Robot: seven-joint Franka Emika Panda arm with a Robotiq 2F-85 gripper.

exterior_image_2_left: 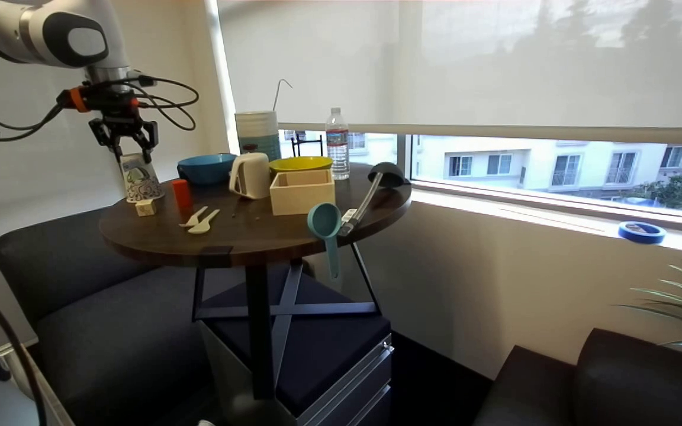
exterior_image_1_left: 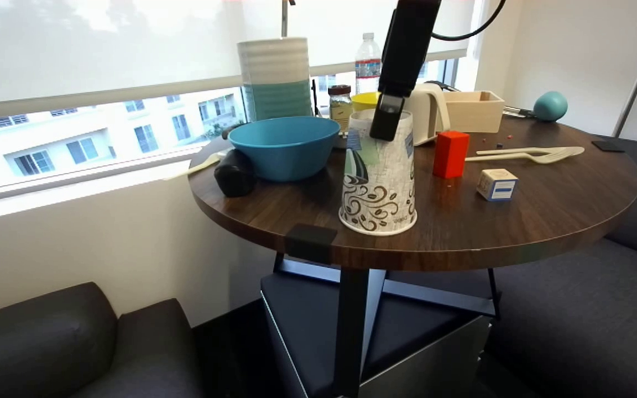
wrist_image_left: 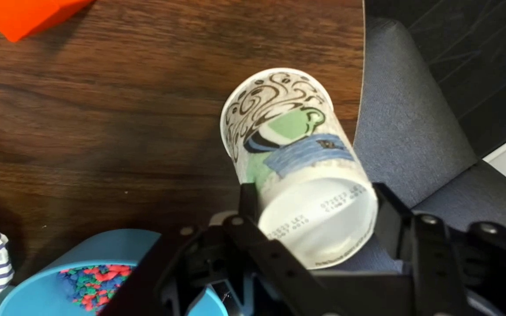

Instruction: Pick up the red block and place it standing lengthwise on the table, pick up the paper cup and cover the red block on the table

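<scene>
The red block stands on end on the round brown table, apart from the cup; a corner of the red block enters at the wrist view's top left. Mouth down near the table's edge is the paper cup, its narrow base up. In the wrist view my gripper has a finger against each side of the paper cup just below that base, and the base looks smooth. An exterior view also shows the gripper pointing down over the cup. The cup's inside is hidden.
Close to the block are a small pale cube and plastic cutlery. A blue bowl and a black object sit beside the cup. Farther off stand a mug, wooden box, yellow bowl and bottle.
</scene>
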